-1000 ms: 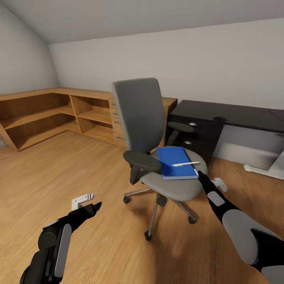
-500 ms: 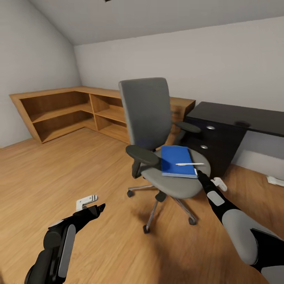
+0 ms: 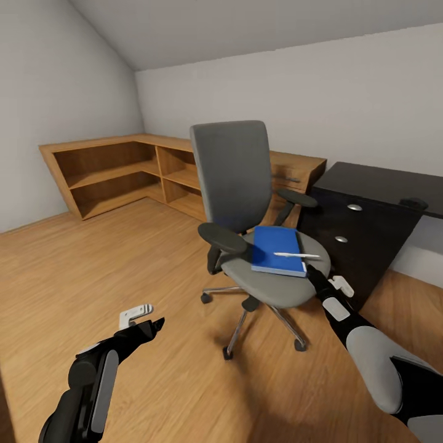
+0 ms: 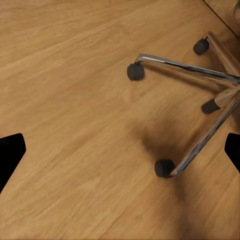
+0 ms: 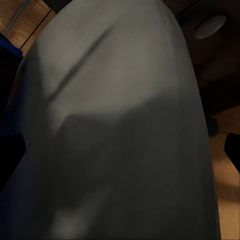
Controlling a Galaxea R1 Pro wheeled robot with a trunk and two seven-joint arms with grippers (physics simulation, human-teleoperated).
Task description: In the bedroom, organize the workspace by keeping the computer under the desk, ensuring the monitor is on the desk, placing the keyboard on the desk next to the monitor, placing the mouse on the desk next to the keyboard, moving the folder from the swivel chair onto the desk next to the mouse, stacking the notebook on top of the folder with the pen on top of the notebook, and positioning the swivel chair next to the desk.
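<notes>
My right gripper [image 3: 309, 269] sits at the near edge of the blue folder [image 3: 275, 248] on the swivel chair [image 3: 246, 209]; pen [image 3: 296, 255] lies crosswise just ahead; both fingers spread, empty; left gripper [image 3: 154, 323] well apart.

The desk [image 3: 381, 184] is cut off by the head view's right edge.

Matt grey cloth swivel chair [image 3: 246, 203], chrome base, wood floor [image 3: 92, 271].
</notes>
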